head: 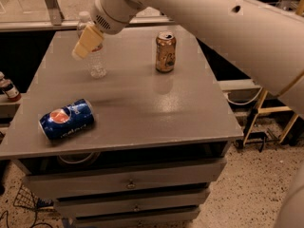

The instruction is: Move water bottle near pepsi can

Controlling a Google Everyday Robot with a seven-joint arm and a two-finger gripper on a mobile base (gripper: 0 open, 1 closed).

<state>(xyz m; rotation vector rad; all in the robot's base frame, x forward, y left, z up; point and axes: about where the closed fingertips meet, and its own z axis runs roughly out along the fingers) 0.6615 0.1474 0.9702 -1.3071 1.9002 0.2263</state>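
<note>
The water bottle [97,63] stands upright at the table's back left, clear and ribbed, with its white cap [84,17] showing above the arm. My gripper [82,45] hangs at the bottle's upper part, overlapping its label on the left side; whether it touches the bottle cannot be told. The pepsi can [66,119] lies on its side near the table's front left corner, well in front of the bottle.
A gold-brown can [165,51] stands upright at the back right. The grey table [156,113] has drawers [128,183] below. A small brown bottle [9,89] sits off the left side. A wooden frame [259,113] stands at the right. My arm [213,27] spans the top right.
</note>
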